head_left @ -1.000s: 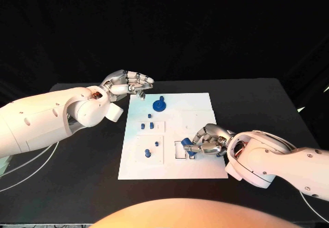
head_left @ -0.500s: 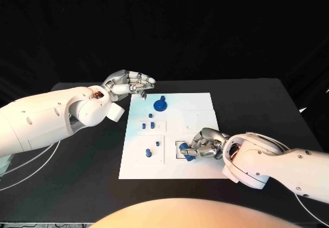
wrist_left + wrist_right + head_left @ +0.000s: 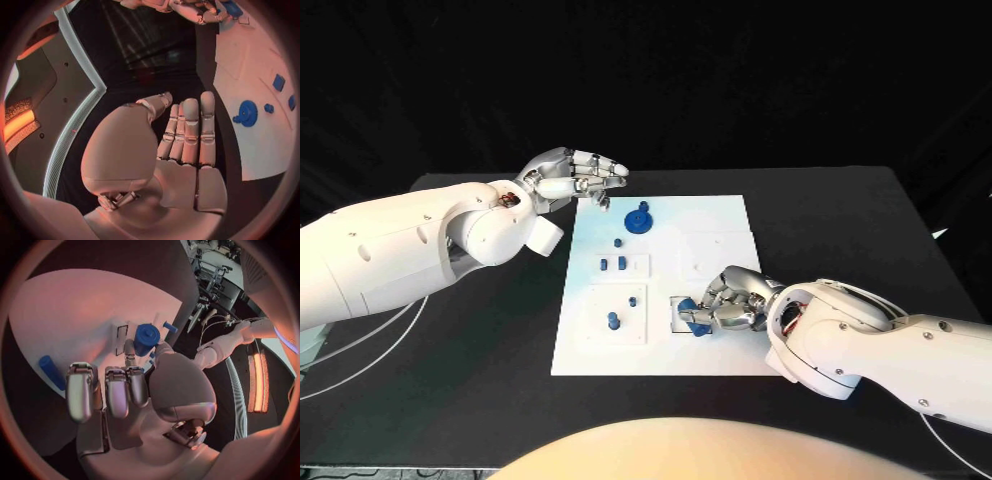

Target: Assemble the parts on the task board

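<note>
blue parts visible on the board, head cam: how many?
7, at least. Round part at the far end; small dot below it; pair mid-left; one and a longer one lower left; one in the right hand. More may be hidden under it.

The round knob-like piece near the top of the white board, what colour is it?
Blue. The round piece shows best in the head view, standing on the white task board.

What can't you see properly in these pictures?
- Head view: the right hand covers the board slot under it, so whether its blue part is seated can't be told.
- Head view: the small parts are too tiny to tell their shapes.
- Left wrist view: the board runs off the circle's rim.
</note>
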Available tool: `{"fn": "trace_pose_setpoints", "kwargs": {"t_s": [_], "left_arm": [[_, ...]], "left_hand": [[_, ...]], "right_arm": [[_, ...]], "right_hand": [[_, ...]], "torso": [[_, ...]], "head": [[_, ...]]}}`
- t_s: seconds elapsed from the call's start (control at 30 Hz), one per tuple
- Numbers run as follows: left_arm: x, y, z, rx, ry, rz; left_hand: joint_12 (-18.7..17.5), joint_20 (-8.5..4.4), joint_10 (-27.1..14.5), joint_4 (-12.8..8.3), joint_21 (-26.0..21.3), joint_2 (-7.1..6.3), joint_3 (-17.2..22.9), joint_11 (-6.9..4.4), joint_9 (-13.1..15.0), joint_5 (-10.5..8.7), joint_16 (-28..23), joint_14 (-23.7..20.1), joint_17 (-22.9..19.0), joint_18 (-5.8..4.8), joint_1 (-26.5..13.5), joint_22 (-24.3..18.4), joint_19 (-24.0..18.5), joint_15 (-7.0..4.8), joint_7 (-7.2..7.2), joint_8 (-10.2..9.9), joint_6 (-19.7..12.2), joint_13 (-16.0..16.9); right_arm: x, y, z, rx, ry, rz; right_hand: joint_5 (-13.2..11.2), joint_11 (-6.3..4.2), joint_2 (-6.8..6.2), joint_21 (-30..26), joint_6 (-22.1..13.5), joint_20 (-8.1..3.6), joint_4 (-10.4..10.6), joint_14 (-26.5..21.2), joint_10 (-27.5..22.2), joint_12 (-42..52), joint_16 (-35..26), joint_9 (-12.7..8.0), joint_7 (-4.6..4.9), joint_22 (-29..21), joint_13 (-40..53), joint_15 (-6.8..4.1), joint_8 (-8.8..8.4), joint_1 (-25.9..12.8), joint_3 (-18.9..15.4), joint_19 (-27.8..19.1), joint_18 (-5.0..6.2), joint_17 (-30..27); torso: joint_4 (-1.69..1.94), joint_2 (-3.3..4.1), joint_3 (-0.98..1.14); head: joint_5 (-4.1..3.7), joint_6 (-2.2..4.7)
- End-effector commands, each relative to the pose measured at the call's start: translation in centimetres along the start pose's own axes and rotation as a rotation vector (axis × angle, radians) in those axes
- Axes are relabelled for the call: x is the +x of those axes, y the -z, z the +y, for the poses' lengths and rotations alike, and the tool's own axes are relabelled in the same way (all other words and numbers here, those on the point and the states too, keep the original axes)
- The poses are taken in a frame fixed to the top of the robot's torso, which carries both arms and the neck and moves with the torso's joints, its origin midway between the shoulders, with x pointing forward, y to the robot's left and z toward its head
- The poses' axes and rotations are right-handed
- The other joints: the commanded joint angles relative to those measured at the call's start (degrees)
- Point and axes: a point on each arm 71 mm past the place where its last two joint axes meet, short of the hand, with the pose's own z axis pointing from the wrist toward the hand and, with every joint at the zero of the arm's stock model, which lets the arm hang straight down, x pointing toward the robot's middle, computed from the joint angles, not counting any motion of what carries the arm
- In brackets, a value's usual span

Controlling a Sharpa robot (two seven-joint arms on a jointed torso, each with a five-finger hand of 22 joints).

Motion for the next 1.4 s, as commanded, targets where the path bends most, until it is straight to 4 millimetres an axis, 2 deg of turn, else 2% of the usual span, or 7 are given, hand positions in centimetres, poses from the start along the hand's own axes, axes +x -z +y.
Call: {"fn": "trace_pose_setpoints", "kwargs": {"t_s": [0.03,0.43,0.67,1.13,1.33,1.4], "left_arm": [[0.2,0.0,-0.1,0.006,0.011,0.016],[0.1,0.0,-0.1,0.004,0.011,0.014],[0.1,0.0,-0.1,0.004,0.011,0.014],[0.1,0.0,-0.1,0.004,0.011,0.015],[0.1,0.0,-0.1,0.003,0.011,0.014],[0.1,0.0,-0.1,0.003,0.01,0.014]], "left_hand": [[0.02,0.06,-0.33,0.07,-0.26,0.42,-0.18,0.09,0.04,0.26,-0.3,-0.28,-0.06,0.38,0.03,-0.08,0.42,0.28,0.17,0.14,-0.06,-0.06],[0.03,0.08,-0.37,0.16,-0.31,0.44,-0.21,0.11,0.02,0.28,-0.29,-0.26,-0.05,0.38,-0.06,-0.12,0.44,0.31,0.2,0.09,-0.16,-0.08],[0.04,0.08,-0.39,0.18,-0.34,0.48,-0.19,0.1,0.02,0.29,-0.3,-0.27,-0.05,0.38,-0.05,-0.14,0.45,0.31,0.19,0.09,-0.17,-0.09],[0.04,0.08,-0.39,0.18,-0.34,0.48,-0.19,0.1,0.02,0.29,-0.3,-0.27,-0.05,0.38,-0.05,-0.14,0.45,0.31,0.19,0.09,-0.17,-0.09],[0.05,0.1,-0.44,0.25,-0.4,0.5,-0.2,0.12,0.01,0.3,-0.3,-0.28,-0.05,0.38,-0.09,-0.17,0.46,0.32,0.22,0.08,-0.2,-0.11],[0.05,0.1,-0.44,0.25,-0.4,0.5,-0.2,0.12,0.01,0.3,-0.3,-0.28,-0.05,0.38,-0.09,-0.17,0.46,0.32,0.22,0.08,-0.2,-0.11]], "right_arm": [[-0.3,-0.1,0.3,-0.023,0.009,-0.046],[-0.4,-0.2,0.8,-0.047,-0.005,-0.071],[-0.3,-0.2,1.0,-0.06,0.001,-0.061],[0.2,-1.0,0.8,-0.026,0.065,0.001],[0.0,-1.4,0.6,-0.014,0.075,-0.018],[-0.1,-1.6,0.6,-0.014,0.078,-0.033]], "right_hand": [[-0.23,-0.39,0.54,0.09,1.09,-0.36,-0.01,5.3,2.99,-0.2,-0.18,0.13,-1.59,12.19,11.0,-0.56,-0.11,0.14,-0.48,3.59,-0.59,11.77],[0.63,-0.58,1.75,0.75,1.03,-0.49,-0.1,5.35,3.22,0.04,-0.09,0.27,-1.79,12.47,11.26,-0.71,0.38,0.14,-0.41,3.81,-0.72,12.02],[0.85,-0.66,1.71,0.62,0.9,-0.57,-0.21,5.36,3.22,0.0,-0.09,0.31,-1.88,12.45,11.26,-0.79,0.57,1.04,-0.27,3.79,-0.7,12.02],[-0.5,-0.56,1.19,0.09,0.65,-0.57,-0.02,5.29,2.97,-0.43,-0.22,0.32,-1.74,12.3,10.96,-0.74,0.86,0.28,-1.32,3.64,-0.61,11.75],[-2.43,-0.52,1.33,-0.08,0.53,-0.53,0.03,5.27,2.88,-0.65,-0.29,0.37,-1.7,12.28,10.86,-0.69,1.29,-1.13,-2.76,3.61,-0.58,11.63],[-6.82,-0.46,1.63,-0.42,0.35,-0.49,0.03,5.24,2.73,-0.94,-0.35,0.48,-1.64,12.21,10.7,-0.64,1.76,-3.2,-4.87,3.53,-0.52,11.52]], "torso": [[-0.01,-0.06,-0.03],[-0.04,-0.06,-0.01],[-0.08,-0.08,-0.01],[-0.07,-0.08,0.02],[-0.04,-0.09,0.0],[-0.05,-0.05,0.02]], "head": [[0.12,-0.03],[0.08,-0.05],[0.25,-0.08],[0.34,-0.17],[0.33,-0.18],[0.35,-0.13]]}}
